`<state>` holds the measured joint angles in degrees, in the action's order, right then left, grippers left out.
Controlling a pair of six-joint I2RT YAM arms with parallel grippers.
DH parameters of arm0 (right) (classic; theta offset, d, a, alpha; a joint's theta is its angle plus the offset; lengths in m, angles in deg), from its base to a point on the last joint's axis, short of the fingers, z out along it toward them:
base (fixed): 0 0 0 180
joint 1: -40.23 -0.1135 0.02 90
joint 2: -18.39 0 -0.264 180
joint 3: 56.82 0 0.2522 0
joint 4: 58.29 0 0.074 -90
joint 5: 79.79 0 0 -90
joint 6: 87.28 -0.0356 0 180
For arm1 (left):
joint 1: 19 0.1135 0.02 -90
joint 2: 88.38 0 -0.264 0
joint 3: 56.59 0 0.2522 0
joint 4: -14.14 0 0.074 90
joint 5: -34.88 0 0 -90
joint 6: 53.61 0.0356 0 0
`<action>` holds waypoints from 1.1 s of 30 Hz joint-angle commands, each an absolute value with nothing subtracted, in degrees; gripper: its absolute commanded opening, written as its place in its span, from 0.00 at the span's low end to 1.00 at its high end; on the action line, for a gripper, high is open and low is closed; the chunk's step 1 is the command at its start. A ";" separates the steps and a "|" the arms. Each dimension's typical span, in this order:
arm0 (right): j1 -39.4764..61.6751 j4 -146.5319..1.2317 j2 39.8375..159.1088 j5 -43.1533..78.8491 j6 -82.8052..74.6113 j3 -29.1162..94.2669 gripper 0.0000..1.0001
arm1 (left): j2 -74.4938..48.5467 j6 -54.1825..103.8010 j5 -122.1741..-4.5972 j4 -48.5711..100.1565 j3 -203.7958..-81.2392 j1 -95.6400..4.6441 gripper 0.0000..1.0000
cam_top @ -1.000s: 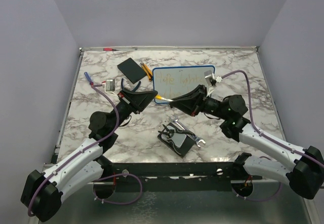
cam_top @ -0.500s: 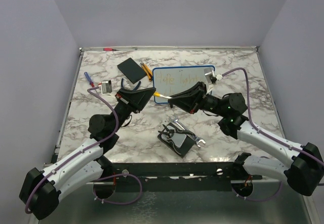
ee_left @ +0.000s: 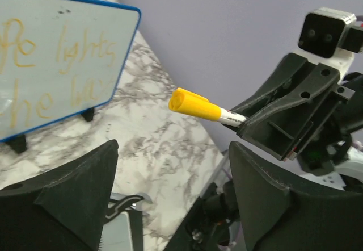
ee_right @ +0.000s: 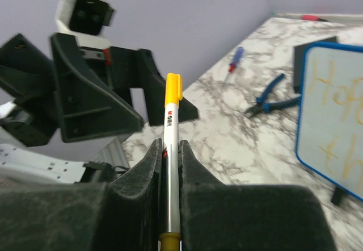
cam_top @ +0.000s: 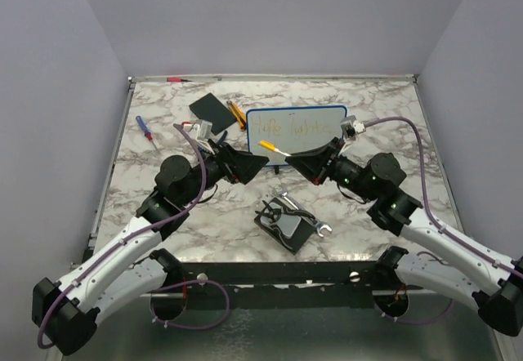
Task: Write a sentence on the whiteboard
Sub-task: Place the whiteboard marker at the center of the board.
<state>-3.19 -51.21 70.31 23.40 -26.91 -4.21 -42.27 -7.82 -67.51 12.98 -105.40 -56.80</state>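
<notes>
The whiteboard (cam_top: 296,131) stands at the back centre, blue-rimmed, on small black feet. The sentence (cam_top: 290,124) is faint orange-yellow handwriting in two lines, also legible in the left wrist view (ee_left: 51,63). My right gripper (ee_right: 169,149) is shut on a marker (ee_right: 172,114) with a silver body and a yellow cap (ee_left: 195,104) on its end. The marker (cam_top: 270,146) points left, in the air in front of the board. My left gripper (ee_left: 173,200) is open with nothing between its fingers, just below and left of the cap. In the top view it (cam_top: 260,163) faces the right gripper (cam_top: 292,161).
A black square pad (cam_top: 212,112) and an orange pencil-like tool (cam_top: 237,113) lie left of the board. Blue pliers (ee_right: 272,95) and a blue-handled screwdriver (cam_top: 145,128) lie further left. A black tool case with a wrench (cam_top: 286,222) sits near the front centre.
My left gripper, shut at the marker's capped end before, now stands open. It has moved down a little, and the marker is higher up in front of the board.
</notes>
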 commanded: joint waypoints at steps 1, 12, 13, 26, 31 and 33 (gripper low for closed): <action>-3.29 -69.37 65.46 5.75 -26.98 -5.38 0.00 | -41.78 4.03 -66.84 26.80 -111.64 -55.15 0.93; -3.36 -102.11 68.49 -19.78 -37.96 -0.78 0.01 | -36.64 18.50 -57.05 42.51 -119.82 -45.69 0.99; -3.32 -104.26 69.09 -21.62 -40.05 -0.64 0.01 | -36.28 19.02 -56.37 42.97 -119.72 -44.11 0.99; -3.28 -92.41 70.59 -35.54 -49.97 -13.77 0.07 | -38.86 25.59 -40.55 42.27 -110.75 -39.39 0.99; -3.28 -83.60 74.59 -37.98 -53.45 -18.44 0.07 | -39.97 25.64 -40.32 42.35 -110.49 -39.14 0.99; -3.28 -82.05 76.94 -39.29 -53.44 -18.95 0.09 | -40.34 25.13 -41.20 42.23 -110.30 -39.15 0.99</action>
